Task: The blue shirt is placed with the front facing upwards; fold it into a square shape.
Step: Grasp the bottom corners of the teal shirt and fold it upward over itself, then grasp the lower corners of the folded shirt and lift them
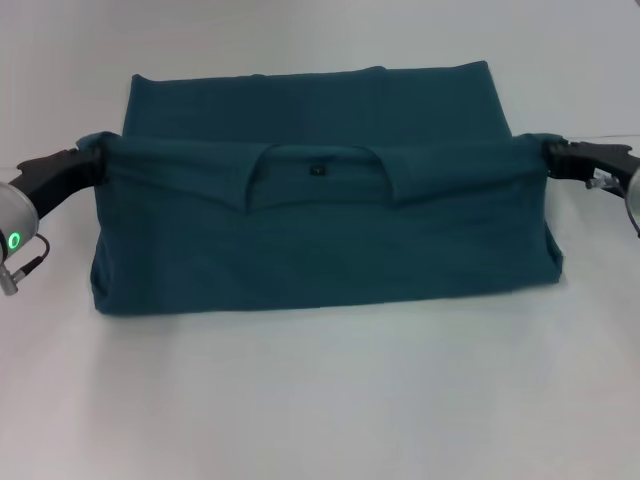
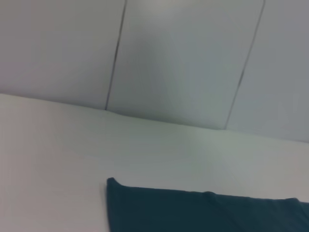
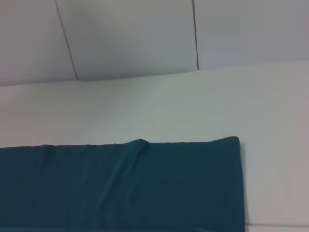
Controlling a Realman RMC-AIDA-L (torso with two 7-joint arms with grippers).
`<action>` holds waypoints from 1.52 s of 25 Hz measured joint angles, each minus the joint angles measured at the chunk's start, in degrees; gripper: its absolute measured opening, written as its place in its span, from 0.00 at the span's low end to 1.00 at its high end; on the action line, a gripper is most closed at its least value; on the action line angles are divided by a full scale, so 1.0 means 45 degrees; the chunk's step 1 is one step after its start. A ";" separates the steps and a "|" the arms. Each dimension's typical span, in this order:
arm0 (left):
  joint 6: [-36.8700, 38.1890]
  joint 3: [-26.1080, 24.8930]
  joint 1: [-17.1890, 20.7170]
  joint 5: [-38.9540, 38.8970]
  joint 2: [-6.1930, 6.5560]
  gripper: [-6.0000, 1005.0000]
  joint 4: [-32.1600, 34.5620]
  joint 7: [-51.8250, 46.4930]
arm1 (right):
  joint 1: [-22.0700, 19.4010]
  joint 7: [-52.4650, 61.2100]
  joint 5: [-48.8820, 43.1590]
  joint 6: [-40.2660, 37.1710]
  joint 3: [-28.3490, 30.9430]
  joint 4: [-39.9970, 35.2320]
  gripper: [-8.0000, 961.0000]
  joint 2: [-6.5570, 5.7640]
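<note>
- My left end effector (image 1: 92, 160) grips the left end of a raised fold of the blue shirt (image 1: 320, 240), clenched on bunched cloth at that corner.
- My right end effector (image 1: 552, 155) does the same at the right end, clenched on the cloth there.
- Between the two, the held edge stretches taut in a nearly level line across the head view, and the cloth below it hangs down as a front panel whose lower edge meets the white tabletop (image 1: 320, 400).
- Behind the held edge, the rest of the shirt lies flat on the tabletop, reaching toward the far side.
- The neckline sits in the middle of the held fold, with a small dark neck label (image 1: 318, 169) showing inside it.
- I see no lettering on the sides of the shirt that face me.
- The left wrist view shows only a far corner of the shirt (image 2: 203, 212) lying flat, with a pale panelled wall (image 2: 183, 58) beyond the tabletop.
- The right wrist view shows the other far corner (image 3: 145, 188), also flat, its edge straight apart from one small ripple.
</note>
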 joint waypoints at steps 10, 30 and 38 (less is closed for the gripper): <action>-0.0386 0.0112 -0.0048 -0.0091 -0.0051 0.05 -0.0163 0.0087 | 0.0018 0.0779 -0.0009 0.0262 -0.0288 0.0003 0.10 -0.0035; -0.0529 0.0169 -0.0104 -0.0093 -0.0159 0.44 -0.0071 -0.0284 | -0.0223 0.1900 -0.0029 0.0390 -0.1642 -0.0112 0.63 -0.0154; -0.0359 0.3688 0.0595 0.0005 0.0222 0.74 0.0964 -0.4860 | -0.0976 0.3568 -0.0649 -0.0401 -0.2249 -0.1333 0.89 -0.0219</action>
